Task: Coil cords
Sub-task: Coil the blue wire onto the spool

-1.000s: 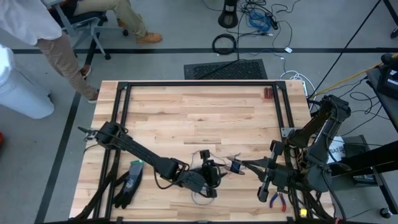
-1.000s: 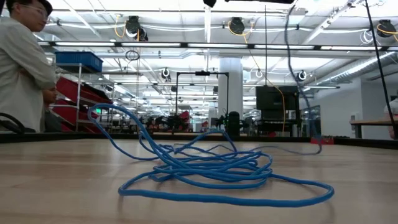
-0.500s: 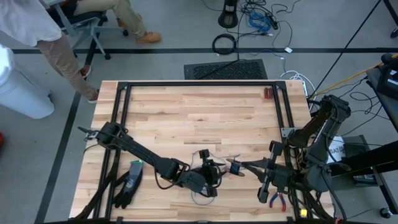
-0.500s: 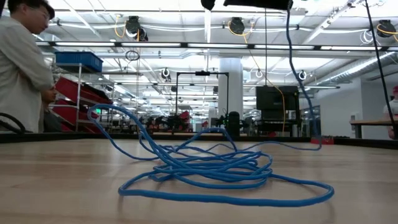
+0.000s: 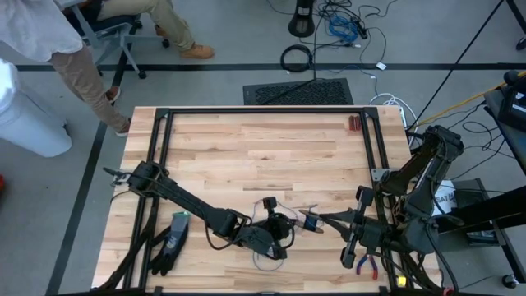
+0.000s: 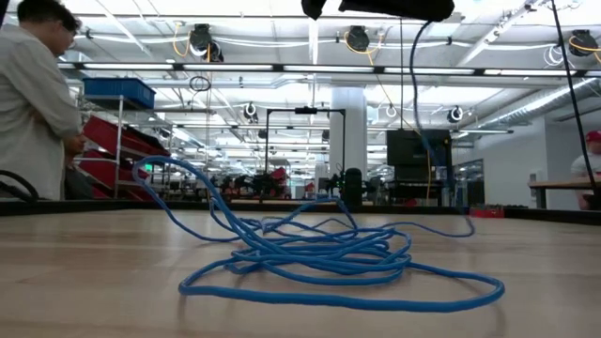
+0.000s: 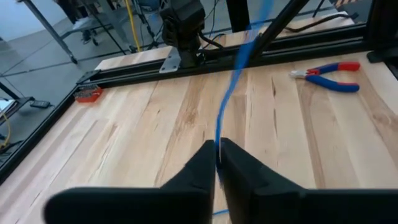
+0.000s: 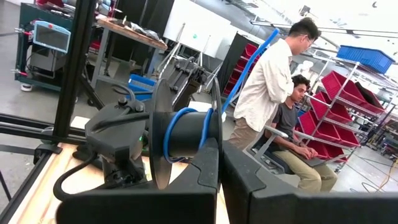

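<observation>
The blue cord (image 6: 310, 255) lies in a loose tangle on the wooden table, near its front edge (image 5: 265, 260). One strand (image 6: 413, 103) hangs from above. My left gripper (image 5: 285, 225) is above the tangle, shut on a strand (image 7: 231, 87) that runs on toward my right gripper (image 5: 319, 220). The right gripper faces it from the table's right and is shut at a black spool (image 8: 186, 134), which has a few turns of blue cord on it. My left gripper pinches one strand of the cord (image 7: 217, 144) between its two fingertips. It comes from the table's left, slanting a little down. From the fingers the strand rises clear of the table toward the spool. My right gripper carries the black spool (image 8: 163, 130) in front of its shut fingers, level, from the table's right. The fingers hide where they meet it. The spool is clear of the table, with blue cord (image 8: 180, 118) wound on its core.
Red-handled pliers (image 7: 329, 70) lie near the front right corner (image 5: 367, 263). A black glove (image 5: 168, 243) lies at the front left. A small red piece (image 5: 353, 123) sits at the far right. A black frame (image 5: 263, 112) rims the table. A person (image 6: 38, 103) stands beyond the table.
My left gripper has shut on the cord strand without shifting place. In the low view the hanging strand has swung toward the picture's left and hangs more bowed. The tangle on the table has stayed as it was.
</observation>
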Controlling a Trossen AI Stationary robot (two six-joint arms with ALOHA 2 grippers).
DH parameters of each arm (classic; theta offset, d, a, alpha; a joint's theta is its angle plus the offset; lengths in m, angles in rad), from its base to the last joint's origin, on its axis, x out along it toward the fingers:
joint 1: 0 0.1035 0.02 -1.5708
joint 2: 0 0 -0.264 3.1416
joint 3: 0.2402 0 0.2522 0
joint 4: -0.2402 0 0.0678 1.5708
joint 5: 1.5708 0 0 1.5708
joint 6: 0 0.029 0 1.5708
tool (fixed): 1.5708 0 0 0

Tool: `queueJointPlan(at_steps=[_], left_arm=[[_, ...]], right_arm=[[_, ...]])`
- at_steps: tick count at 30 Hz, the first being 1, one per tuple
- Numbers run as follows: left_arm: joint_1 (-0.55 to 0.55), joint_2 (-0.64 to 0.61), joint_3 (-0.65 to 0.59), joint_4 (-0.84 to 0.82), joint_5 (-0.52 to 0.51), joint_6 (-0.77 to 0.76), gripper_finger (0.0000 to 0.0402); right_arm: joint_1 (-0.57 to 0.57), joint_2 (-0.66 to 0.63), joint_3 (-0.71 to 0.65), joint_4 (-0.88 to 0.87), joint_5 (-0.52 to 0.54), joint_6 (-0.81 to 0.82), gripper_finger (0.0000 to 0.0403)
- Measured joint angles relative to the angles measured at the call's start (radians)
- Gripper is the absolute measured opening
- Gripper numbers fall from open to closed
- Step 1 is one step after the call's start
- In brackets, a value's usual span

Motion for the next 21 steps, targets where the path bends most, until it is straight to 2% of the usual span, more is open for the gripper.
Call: queueJointPlan(at_steps=[4,7,16,21], left_arm=[[0.000,-0.002,0.000,-0.021,-0.015,0.007,0.0008],[-0.001,-0.023,0.000,-0.108,-0.055,-0.007,0.0008],[-0.023,-0.159,0.000,-0.473,-0.133,-0.237,0.0003],[-0.071,-0.219,0.000,-0.579,-0.192,-0.295,0.0003]], right_arm=[[0.000,0.000,0.000,0.000,0.000,0.000,0.0000],[0.000,0.000,0.000,-0.002,0.000,0.000,0.0000],[0.000,0.000,0.000,-0.032,0.001,0.010,0.0000],[-0.003,0.000,0.000,-0.065,0.001,0.036,0.0000]])
